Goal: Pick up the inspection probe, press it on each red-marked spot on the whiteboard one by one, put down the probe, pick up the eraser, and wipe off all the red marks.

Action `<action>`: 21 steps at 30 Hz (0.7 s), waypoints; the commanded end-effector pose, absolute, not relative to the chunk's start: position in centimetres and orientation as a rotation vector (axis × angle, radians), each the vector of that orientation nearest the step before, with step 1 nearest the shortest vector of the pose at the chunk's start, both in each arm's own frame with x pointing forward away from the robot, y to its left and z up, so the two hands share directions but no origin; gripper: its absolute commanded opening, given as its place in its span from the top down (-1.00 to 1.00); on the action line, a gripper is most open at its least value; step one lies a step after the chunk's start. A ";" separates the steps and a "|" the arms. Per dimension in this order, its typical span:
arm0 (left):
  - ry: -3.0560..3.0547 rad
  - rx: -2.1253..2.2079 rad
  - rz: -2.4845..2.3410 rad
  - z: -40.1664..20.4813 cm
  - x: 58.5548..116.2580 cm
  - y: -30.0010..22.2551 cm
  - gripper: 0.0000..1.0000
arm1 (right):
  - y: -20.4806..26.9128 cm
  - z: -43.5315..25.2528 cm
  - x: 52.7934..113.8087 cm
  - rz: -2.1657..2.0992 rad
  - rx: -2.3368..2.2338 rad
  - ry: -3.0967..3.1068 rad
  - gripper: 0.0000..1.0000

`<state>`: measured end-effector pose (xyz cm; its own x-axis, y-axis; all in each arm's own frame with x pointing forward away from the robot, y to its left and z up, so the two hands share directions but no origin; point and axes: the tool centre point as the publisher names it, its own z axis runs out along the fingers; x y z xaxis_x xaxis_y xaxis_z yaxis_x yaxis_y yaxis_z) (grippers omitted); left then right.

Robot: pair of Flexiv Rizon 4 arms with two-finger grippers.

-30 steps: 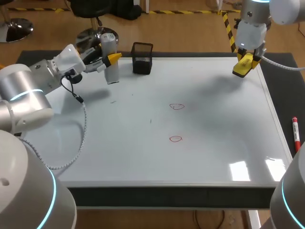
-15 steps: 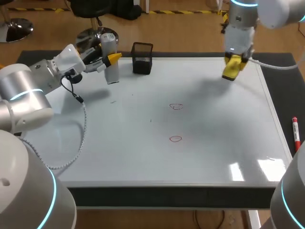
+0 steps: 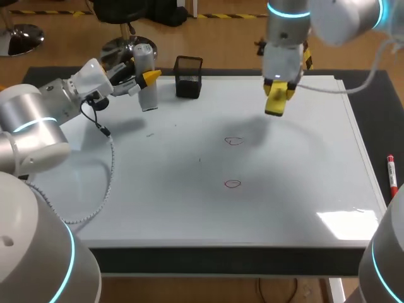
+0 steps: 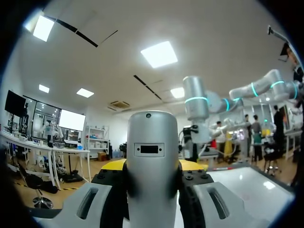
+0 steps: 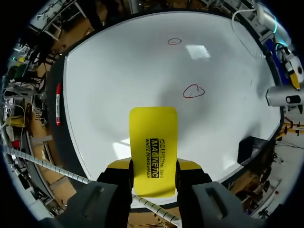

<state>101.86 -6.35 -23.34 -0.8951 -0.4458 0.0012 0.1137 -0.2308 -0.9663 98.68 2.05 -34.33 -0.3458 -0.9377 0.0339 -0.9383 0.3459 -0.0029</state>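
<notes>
The silver inspection probe [image 3: 144, 63] hangs upright in the air over the whiteboard's [image 3: 189, 208] far left, with my left gripper [image 3: 149, 78] shut on it. In the left wrist view the probe [image 4: 152, 152] fills the gap between the fingers of that gripper [image 4: 153, 167]. My right gripper [image 3: 278, 93] hangs over the board's far middle, shut on the yellow eraser [image 3: 275, 106]. Two red marks lie mid-board, one farther [image 3: 234, 141] and one nearer [image 3: 233, 184]. Ahead of the held eraser [image 5: 153, 147] in my right gripper [image 5: 153, 167], the wrist view shows the close mark [image 5: 193, 91] and the other mark [image 5: 174, 41].
A black mesh holder [image 3: 188, 77] stands at the board's far edge, between the probe and the eraser. A red marker [image 3: 391, 177] lies on the dark table to the right of the board. A grey cable [image 3: 104, 183] from my left arm loops over the board's left part.
My right arm has carried the eraser leftward from the board's far right corner toward the far middle, nearer the upper red mark. The left arm and probe have stayed still.
</notes>
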 end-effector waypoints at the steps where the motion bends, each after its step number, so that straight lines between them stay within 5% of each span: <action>1: 1.671 -0.395 -2.180 -23.3 101.9 -6.4 1.00 | 3.9 -35.2 97.6 0.028 1.816 -2.541 1.00; 21: 1.671 -0.395 -2.180 -23.3 101.9 -6.4 1.00 | 12.9 -37.6 93.6 -0.090 1.962 -2.455 1.00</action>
<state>101.85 -6.33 -23.33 -0.8949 -0.4462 0.0013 0.1137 -0.2307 -0.9664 93.38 12.23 -36.84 -0.2271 -0.9729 -0.0431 -0.9734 0.2254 0.0397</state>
